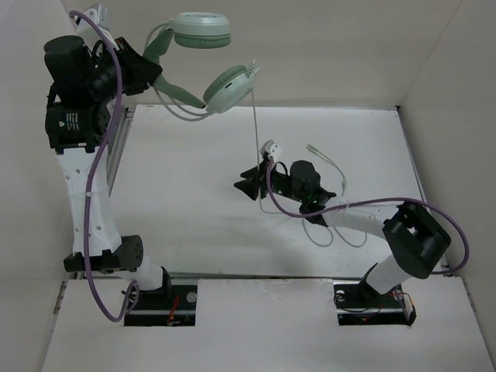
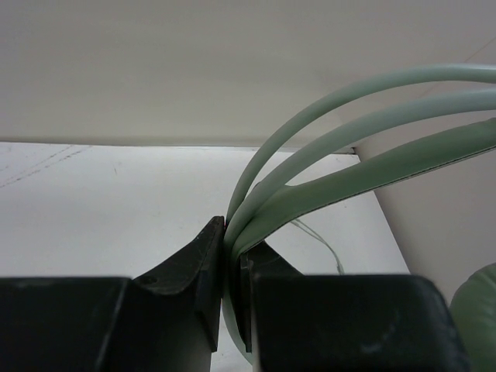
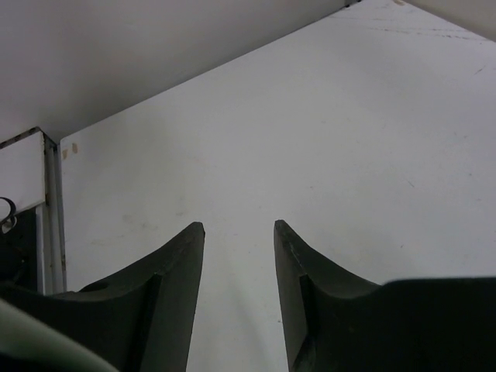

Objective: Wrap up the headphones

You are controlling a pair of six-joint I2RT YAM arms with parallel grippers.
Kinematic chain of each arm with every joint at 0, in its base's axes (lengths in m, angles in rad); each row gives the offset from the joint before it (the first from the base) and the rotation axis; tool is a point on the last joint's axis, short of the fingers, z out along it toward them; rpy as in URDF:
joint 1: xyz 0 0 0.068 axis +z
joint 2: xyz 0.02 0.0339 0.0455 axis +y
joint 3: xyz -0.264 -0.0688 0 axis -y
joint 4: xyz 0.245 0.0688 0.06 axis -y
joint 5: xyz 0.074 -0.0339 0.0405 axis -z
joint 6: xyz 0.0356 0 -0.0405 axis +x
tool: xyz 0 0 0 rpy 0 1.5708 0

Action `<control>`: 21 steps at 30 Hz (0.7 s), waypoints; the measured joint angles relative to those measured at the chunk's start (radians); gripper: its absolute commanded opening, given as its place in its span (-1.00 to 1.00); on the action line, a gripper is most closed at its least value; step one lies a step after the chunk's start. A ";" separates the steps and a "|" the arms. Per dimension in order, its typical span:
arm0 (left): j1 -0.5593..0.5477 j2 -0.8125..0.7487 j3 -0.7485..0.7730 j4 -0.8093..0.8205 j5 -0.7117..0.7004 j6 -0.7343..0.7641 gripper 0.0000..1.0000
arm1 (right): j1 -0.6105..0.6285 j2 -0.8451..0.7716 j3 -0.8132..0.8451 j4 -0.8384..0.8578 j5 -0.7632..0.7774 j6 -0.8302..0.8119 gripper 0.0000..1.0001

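The pale mint-green headphones hang in the air at the far left of the top view, held by their headband. My left gripper is shut on the headband, which fills the left wrist view between the jaws. One ear cup hangs lower right. The thin pale cable drops from it to the table and runs under my right arm, ending near the plug. My right gripper is open and empty over the table's middle; its wrist view shows only bare table between the fingertips.
White walls close in the table at back, left and right. A metal rail runs along the left edge. Purple robot cables trail along both arms.
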 measured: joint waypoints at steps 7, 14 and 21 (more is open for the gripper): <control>-0.010 -0.013 -0.044 0.018 0.006 0.000 -1.00 | -0.033 -0.009 0.028 -0.042 -0.001 -0.018 0.35; -0.048 -0.051 -0.160 0.020 -0.003 0.005 -1.00 | -0.087 -0.006 0.193 -0.201 -0.051 -0.054 0.41; -0.081 -0.071 -0.220 0.019 -0.029 0.041 -1.00 | -0.092 -0.002 0.276 -0.276 -0.129 -0.097 0.47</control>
